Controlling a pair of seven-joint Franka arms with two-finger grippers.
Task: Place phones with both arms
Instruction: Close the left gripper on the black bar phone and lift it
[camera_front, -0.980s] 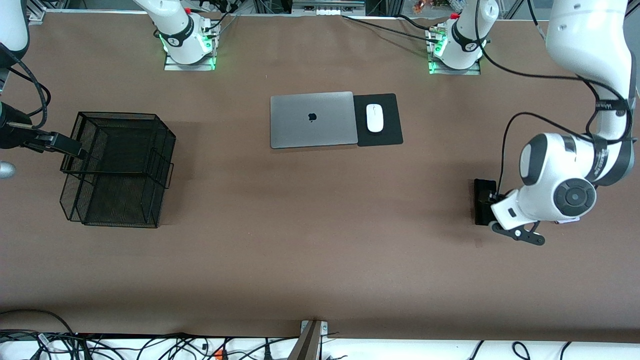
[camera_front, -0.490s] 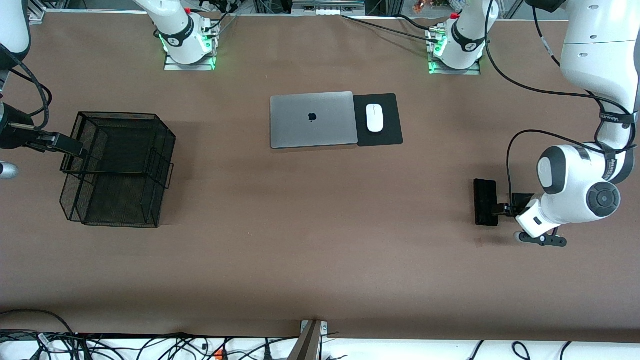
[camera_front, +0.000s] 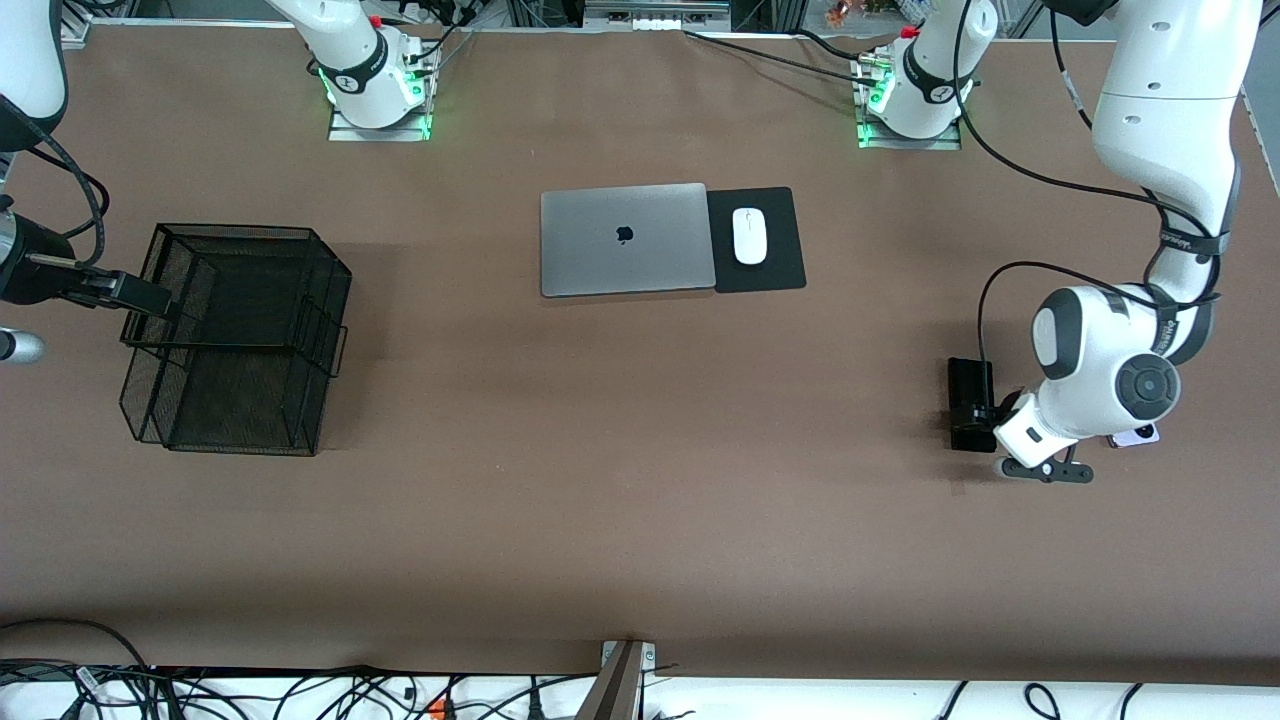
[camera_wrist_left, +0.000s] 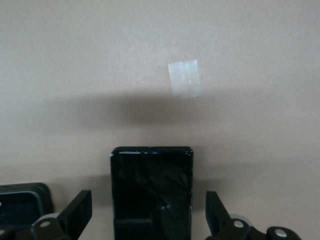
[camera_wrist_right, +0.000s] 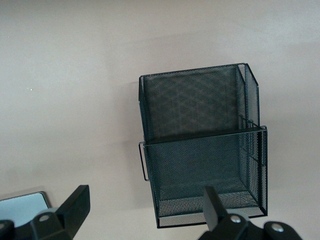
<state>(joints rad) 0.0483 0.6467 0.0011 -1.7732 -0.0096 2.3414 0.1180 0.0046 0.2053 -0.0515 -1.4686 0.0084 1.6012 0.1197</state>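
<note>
1. The left gripper (camera_wrist_left: 145, 220) is hanging over the long black phone (camera_front: 969, 404) at the left arm's end of the table, its fingers (camera_wrist_left: 75, 212) spread apart on either side of the slab and gripping nothing.
2. The left arm (camera_front: 1165, 150) is reaching from its base out over that end of the table, folding at the elbow and pointing its wrist down at the phone.
3. A small black phone (camera_wrist_left: 22, 206) is lying just beside the long one; a lavender-white phone (camera_front: 1135, 435) is showing partly under the arm's wrist.
4. A pale tape patch (camera_wrist_left: 185, 78) is sticking to the table near the long phone's end.
5. The right gripper (camera_wrist_right: 142, 215) is hovering over the edge of the black mesh basket (camera_front: 240, 340) at the right arm's end, fingers wide apart and empty.
6. The right arm (camera_front: 30, 150) is holding its hand pointed down above the basket.
7. A silver laptop (camera_front: 625, 240) is sitting mid-table, touching a black pad (camera_front: 780, 240) carrying a white mouse (camera_front: 749, 236).
</note>
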